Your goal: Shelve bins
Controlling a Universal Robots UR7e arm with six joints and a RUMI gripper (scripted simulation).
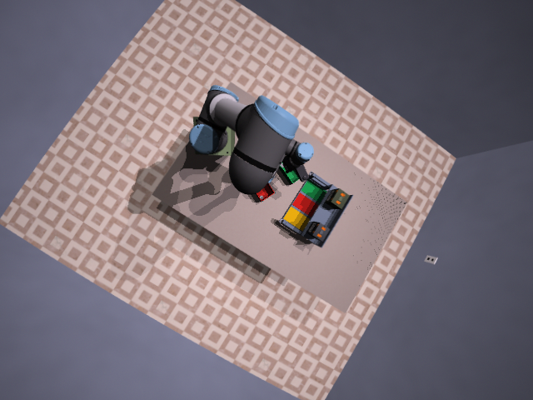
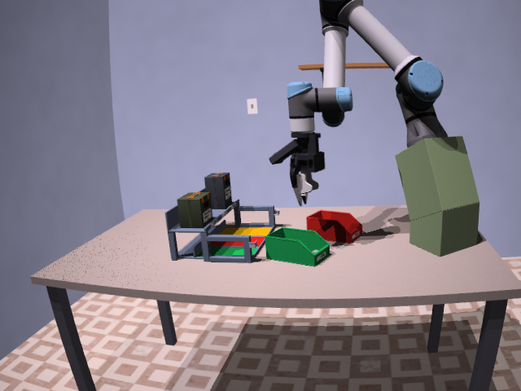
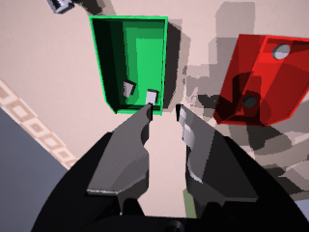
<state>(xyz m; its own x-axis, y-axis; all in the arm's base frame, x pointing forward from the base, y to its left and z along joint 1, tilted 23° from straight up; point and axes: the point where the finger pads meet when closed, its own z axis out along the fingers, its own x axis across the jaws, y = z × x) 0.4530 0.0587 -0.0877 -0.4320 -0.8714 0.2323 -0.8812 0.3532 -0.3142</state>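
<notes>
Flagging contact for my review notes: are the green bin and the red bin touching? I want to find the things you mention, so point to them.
Apart. The wrist view shows bare tabletop and shadow between the green bin (image 1: 289,174) (image 2: 294,248) (image 3: 151,60) and the red bin (image 1: 266,192) (image 2: 332,227) (image 3: 258,82).

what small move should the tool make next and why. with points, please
Probably ease the tool (image 2: 301,204) (image 3: 164,104) sideways over the green bin (image 2: 296,247) (image 3: 140,63), jaws opening wider: it hangs above the table (image 2: 357,278) holding nothing, its narrow gap beside that bin's wall, and the green mark (image 1: 311,189) (image 2: 229,250) awaits its bin.

The arm (image 1: 263,142) (image 2: 335,59) has pale-grey tubes, dark joints and rounded blue caps, with black end effector (image 2: 302,203) (image 3: 164,104) housing.
</notes>
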